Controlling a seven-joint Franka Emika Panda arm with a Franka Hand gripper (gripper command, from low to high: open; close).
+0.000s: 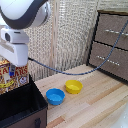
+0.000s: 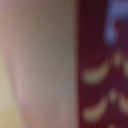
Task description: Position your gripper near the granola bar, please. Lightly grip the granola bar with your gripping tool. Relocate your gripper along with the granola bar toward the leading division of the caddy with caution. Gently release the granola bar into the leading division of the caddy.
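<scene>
Exterior view: the white arm filled the upper part toward the exterior view's left, its pincer (image 1: 15, 64) hanging low over the caddy.
Pincer: its boxy white head showed clearly, but the fingertips were lost against the packet behind them, so I could not tell whether they were apart, together or clamped.
Granola bar: a yellow-orange packet with red print (image 1: 12, 76) stood upright just under the pincer head, at about nine o'clock in the picture, its lower edge in view against the caddy's dark inside.
Caddy: the black fabric box (image 1: 22, 107) sat at about seven o'clock, its near wall carrying a small brownish tab (image 1: 37, 122).
Bowls: a blue bowl (image 1: 55, 96) and a yellow bowl (image 1: 73, 86) sat just beside each other on the wooden worktop (image 1: 95, 102), near the caddy.
Cabinet: a brown drawer cabinet (image 1: 111, 42) stood at about two o'clock.
Cable: a blue cable (image 1: 75, 71) ran from the arm toward the cabinet.
Wrist view: only a blur, pale on one side, dark red with yellowish marks on the other.
</scene>
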